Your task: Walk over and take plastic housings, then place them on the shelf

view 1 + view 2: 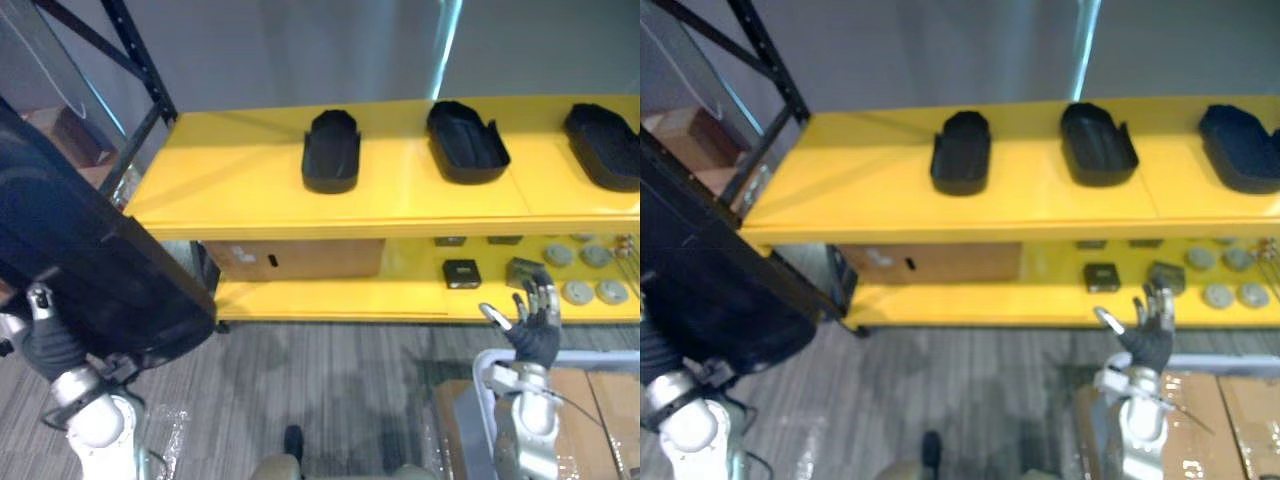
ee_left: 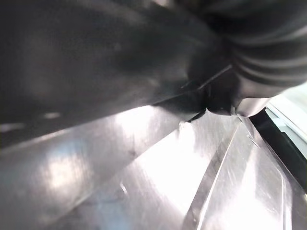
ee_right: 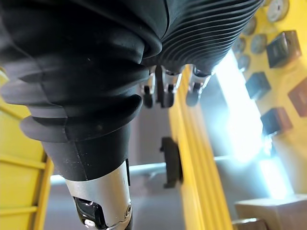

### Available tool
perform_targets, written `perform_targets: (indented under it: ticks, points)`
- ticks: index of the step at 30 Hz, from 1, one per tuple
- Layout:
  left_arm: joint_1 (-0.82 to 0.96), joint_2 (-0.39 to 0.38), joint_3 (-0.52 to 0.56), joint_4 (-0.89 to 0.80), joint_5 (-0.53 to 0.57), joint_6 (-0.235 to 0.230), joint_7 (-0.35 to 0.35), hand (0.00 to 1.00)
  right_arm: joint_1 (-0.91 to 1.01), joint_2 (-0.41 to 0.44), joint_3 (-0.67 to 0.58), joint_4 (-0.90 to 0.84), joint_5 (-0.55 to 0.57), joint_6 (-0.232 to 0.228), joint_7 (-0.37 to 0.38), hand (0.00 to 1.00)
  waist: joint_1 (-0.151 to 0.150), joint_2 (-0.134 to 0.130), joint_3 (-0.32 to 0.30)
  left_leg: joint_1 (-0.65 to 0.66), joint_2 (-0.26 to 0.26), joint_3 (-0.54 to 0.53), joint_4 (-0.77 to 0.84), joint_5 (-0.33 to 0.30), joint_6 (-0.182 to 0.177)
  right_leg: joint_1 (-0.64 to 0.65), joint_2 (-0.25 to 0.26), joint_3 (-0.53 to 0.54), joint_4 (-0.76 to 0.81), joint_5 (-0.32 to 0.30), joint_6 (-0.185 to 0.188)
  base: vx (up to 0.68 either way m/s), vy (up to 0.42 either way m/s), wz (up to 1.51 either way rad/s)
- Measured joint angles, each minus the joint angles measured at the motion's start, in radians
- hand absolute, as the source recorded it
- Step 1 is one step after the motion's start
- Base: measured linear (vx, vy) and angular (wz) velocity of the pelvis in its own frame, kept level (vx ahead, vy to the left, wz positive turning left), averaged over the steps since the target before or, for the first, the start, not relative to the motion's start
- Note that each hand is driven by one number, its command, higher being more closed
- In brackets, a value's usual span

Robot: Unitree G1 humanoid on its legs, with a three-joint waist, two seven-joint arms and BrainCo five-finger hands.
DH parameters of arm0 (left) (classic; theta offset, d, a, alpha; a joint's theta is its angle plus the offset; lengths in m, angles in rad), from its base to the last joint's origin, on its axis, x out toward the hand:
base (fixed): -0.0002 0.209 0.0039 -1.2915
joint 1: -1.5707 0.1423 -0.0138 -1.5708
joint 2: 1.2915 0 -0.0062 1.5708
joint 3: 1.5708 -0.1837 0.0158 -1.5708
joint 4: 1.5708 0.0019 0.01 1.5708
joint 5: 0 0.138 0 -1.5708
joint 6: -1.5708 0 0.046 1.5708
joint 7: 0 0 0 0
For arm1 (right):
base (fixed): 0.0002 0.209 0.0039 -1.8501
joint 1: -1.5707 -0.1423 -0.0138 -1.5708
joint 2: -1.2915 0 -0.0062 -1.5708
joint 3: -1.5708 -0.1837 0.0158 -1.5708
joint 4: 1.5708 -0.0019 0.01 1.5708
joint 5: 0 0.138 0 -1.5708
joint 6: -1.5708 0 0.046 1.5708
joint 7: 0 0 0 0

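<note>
Three black plastic housings lie on the top of the yellow shelf (image 1: 250, 200): one at the left (image 1: 331, 150), one in the middle (image 1: 466, 140) and one at the right edge (image 1: 605, 145). A much larger-looking black housing (image 1: 90, 250) hangs close at the left, held up off the floor. My left hand (image 1: 45, 335) is at its lower edge with the thumb against its near face; the other fingers are hidden behind it. The left wrist view shows this housing's dark surface (image 2: 96, 62) from very close. My right hand (image 1: 535, 318) is open and empty in front of the lower shelf.
On the lower shelf sit a cardboard box (image 1: 295, 258), small dark boxes (image 1: 461, 272) and several grey discs (image 1: 590, 275). Cardboard boxes (image 1: 590, 400) lie in a grey bin at the lower right. A black rack post (image 1: 140, 60) rises at the shelf's left end.
</note>
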Motion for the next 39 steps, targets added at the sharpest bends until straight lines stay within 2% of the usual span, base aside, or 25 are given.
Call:
perform_targets:
  ticks: [1,2,3,4,5,6,7,8,11,12,15,17,18,24,26,28,29,30,31,33,34,35,37,38,39]
  points:
    - [0.033,0.001,0.003,-0.005,-0.002,0.000,-0.017,1.00,0.008,0.013,0.006,0.000,0.000,0.000,-0.005,0.00,0.000,-0.005,0.003,0.009,0.004,-0.017,0.007,-0.012,0.006,-0.028,0.009,0.024,0.070,0.044,-0.057,-0.08,0.011,0.28]
    - [0.051,0.000,0.002,-0.009,-0.003,0.000,-0.021,1.00,0.009,0.016,0.007,0.000,0.000,-0.001,-0.007,0.00,-0.004,-0.002,0.002,0.010,0.007,-0.024,-0.008,-0.016,0.012,-0.041,0.025,0.040,0.078,0.074,-0.075,-0.05,0.052,0.40]
    - [0.070,0.002,0.002,-0.016,-0.011,-0.001,-0.034,1.00,0.012,0.033,0.005,0.004,-0.001,-0.005,-0.015,0.00,-0.011,-0.041,-0.019,0.015,-0.014,-0.043,-0.030,-0.041,0.034,-0.072,0.023,0.072,0.058,0.111,-0.076,0.09,0.085,0.42]
    - [0.059,0.000,0.007,-0.038,-0.035,-0.005,-0.040,1.00,-0.004,0.047,0.006,-0.013,-0.002,-0.017,-0.017,0.00,-0.013,-0.070,0.009,-0.094,-0.033,0.032,0.297,-0.107,0.097,-0.092,-0.004,0.097,0.108,0.094,-0.049,0.12,0.075,0.32]
    - [0.052,-0.015,0.002,-0.043,-0.039,-0.007,-0.041,1.00,-0.004,0.035,0.006,-0.034,-0.003,-0.025,-0.018,0.00,-0.012,-0.048,0.024,-0.076,0.001,0.049,0.314,-0.180,0.086,-0.119,0.012,0.090,0.160,0.105,-0.046,0.10,0.056,0.30]
    - [0.035,-0.015,-0.004,-0.030,-0.039,-0.003,-0.046,1.00,-0.010,0.045,0.009,-0.015,-0.005,-0.034,-0.024,0.00,-0.015,-0.038,0.056,-0.076,0.011,0.017,0.316,-0.243,0.055,-0.149,0.035,0.146,0.167,0.037,-0.010,0.01,0.021,0.25]
    - [0.040,-0.015,-0.021,-0.029,-0.040,-0.002,-0.044,1.00,-0.001,0.053,0.012,-0.002,-0.006,-0.032,-0.033,0.00,-0.017,-0.043,0.053,-0.087,0.019,0.010,0.303,-0.235,0.059,-0.156,0.064,0.154,0.082,-0.012,0.022,-0.01,0.022,0.33]
    - [0.051,-0.014,-0.031,-0.029,-0.042,-0.003,-0.039,1.00,0.007,0.053,0.015,-0.001,-0.005,-0.035,-0.042,0.00,-0.014,-0.046,0.053,-0.101,0.027,0.011,0.295,-0.235,0.059,-0.155,0.088,0.149,-0.012,-0.021,0.036,0.00,-0.053,0.22]
    - [0.115,-0.014,-0.046,-0.042,-0.042,-0.003,-0.010,1.00,-0.002,0.044,0.006,-0.002,0.003,-0.052,-0.061,0.00,-0.011,-0.080,0.036,-0.102,0.015,0.036,0.287,-0.231,0.039,-0.140,0.125,0.131,-0.238,-0.031,0.017,0.09,-0.125,-0.01]
    - [0.128,-0.028,-0.046,-0.041,-0.043,-0.005,-0.003,1.00,-0.004,0.026,0.000,-0.001,0.006,-0.057,-0.061,0.00,-0.014,-0.075,0.028,-0.107,0.020,0.043,0.303,-0.241,0.019,-0.131,0.136,0.145,-0.269,0.014,0.037,0.14,-0.128,-0.12]
    - [0.140,-0.058,-0.071,-0.042,-0.073,-0.028,-0.002,1.00,0.005,-0.008,-0.015,-0.004,0.005,-0.059,-0.081,0.00,-0.019,-0.005,-0.003,-0.141,0.079,0.042,0.314,-0.255,-0.010,-0.125,0.188,0.118,-0.340,0.049,0.020,0.23,-0.113,-0.07]
    - [0.118,-0.061,-0.081,-0.042,-0.105,-0.050,-0.010,1.00,0.008,-0.007,-0.038,-0.004,0.006,-0.060,-0.105,0.00,-0.029,0.015,-0.003,-0.143,0.103,0.043,0.308,-0.250,-0.020,-0.116,0.211,0.114,-0.362,0.063,0.015,0.25,-0.102,-0.01]
    - [0.102,-0.061,-0.083,-0.042,-0.113,-0.054,-0.012,1.00,0.008,-0.008,-0.059,-0.005,0.006,-0.061,-0.113,0.00,-0.040,0.016,-0.003,-0.129,0.109,0.047,0.295,-0.247,-0.025,-0.108,0.220,0.115,-0.367,0.062,0.013,0.17,-0.065,-0.09]
    - [0.009,-0.052,-0.149,-0.042,-0.107,-0.070,-0.013,1.00,0.008,-0.008,-0.129,-0.050,0.021,-0.108,-0.142,0.00,-0.045,0.017,-0.004,-0.055,0.102,0.074,0.254,-0.240,-0.033,-0.076,0.217,0.147,-0.372,0.040,0.003,0.15,0.003,-0.22]
    - [-0.003,-0.051,-0.170,-0.042,-0.107,-0.069,-0.009,1.00,0.017,-0.006,-0.123,-0.059,0.021,-0.108,-0.150,0.00,-0.046,0.016,-0.004,-0.057,0.087,0.086,0.298,-0.240,-0.033,-0.069,0.205,0.161,-0.357,0.009,0.011,0.07,0.011,-0.16]
    - [0.007,-0.044,-0.196,-0.043,-0.104,-0.063,-0.002,1.00,0.034,0.006,-0.108,-0.068,0.021,-0.107,-0.150,0.00,-0.044,0.018,-0.002,-0.086,0.086,0.100,0.457,-0.240,-0.032,-0.046,0.193,0.175,-0.317,-0.034,0.013,0.08,0.015,-0.22]
    - [0.011,-0.044,-0.202,-0.044,-0.102,-0.061,-0.001,1.00,0.042,0.011,-0.104,-0.073,0.021,-0.107,-0.150,0.00,-0.043,0.020,-0.002,-0.104,0.091,0.101,0.526,-0.238,-0.028,-0.042,0.190,0.176,-0.302,-0.054,0.009,0.06,0.038,-0.20]
    - [0.024,-0.041,-0.218,-0.055,-0.101,-0.060,0.008,1.00,0.063,0.020,-0.094,-0.081,0.022,-0.108,-0.150,0.00,-0.043,0.028,0.001,-0.151,0.109,0.101,0.677,-0.218,0.002,-0.035,0.195,0.182,-0.253,-0.101,0.000,0.08,0.037,-0.22]
    - [0.035,-0.038,-0.230,-0.072,-0.101,-0.058,0.020,1.00,0.083,0.026,-0.085,-0.087,0.021,-0.110,-0.150,0.00,-0.043,0.040,0.008,-0.206,0.138,0.100,0.822,-0.161,0.023,-0.027,0.207,0.194,-0.208,-0.135,-0.005,0.07,0.022,-0.27]
    - [0.050,-0.036,-0.227,-0.086,-0.103,-0.056,0.026,1.00,0.115,0.032,-0.065,-0.090,0.020,-0.112,-0.150,0.00,-0.040,0.048,0.009,-0.254,0.168,0.108,0.951,-0.050,0.027,-0.009,0.214,0.201,-0.172,-0.166,-0.013,0.19,0.013,-0.27]
    - [0.054,-0.036,-0.220,-0.087,-0.110,-0.053,0.027,1.00,0.146,0.045,-0.054,-0.117,0.021,-0.113,-0.152,0.00,-0.040,0.043,0.012,-0.277,0.188,0.124,1.014,0.062,0.033,0.016,0.211,0.215,-0.170,-0.170,-0.015,0.24,0.022,-0.23]
    - [0.054,-0.036,-0.216,-0.087,-0.111,-0.051,0.026,1.00,0.152,0.047,-0.047,-0.133,0.021,-0.117,-0.154,0.00,-0.039,0.038,0.015,-0.295,0.192,0.127,1.044,0.074,0.036,0.031,0.209,0.223,-0.175,-0.170,-0.016,0.21,0.035,-0.29]
    - [0.054,-0.036,-0.217,-0.088,-0.111,-0.047,0.010,1.00,0.137,0.039,-0.026,-0.182,0.022,-0.139,-0.168,0.00,-0.031,0.041,0.012,-0.303,0.192,0.120,1.017,-0.119,0.044,0.062,0.206,0.260,-0.203,-0.166,-0.009,0.22,0.073,-0.44]
    - [0.053,-0.036,-0.217,-0.089,-0.111,-0.048,0.006,1.00,0.129,0.036,-0.025,-0.194,0.022,-0.144,-0.170,0.00,-0.028,0.040,0.011,-0.302,0.191,0.117,0.972,-0.152,0.044,0.064,0.204,0.273,-0.208,-0.163,-0.006,0.21,0.128,-0.58]
    - [0.049,-0.035,-0.217,-0.090,-0.111,-0.052,-0.009,1.00,0.106,0.031,-0.023,-0.203,0.022,-0.158,-0.170,0.00,-0.014,0.031,0.011,-0.290,0.184,0.102,0.833,-0.203,0.043,0.058,0.197,0.302,-0.210,-0.161,-0.002,0.18,0.183,-0.61]
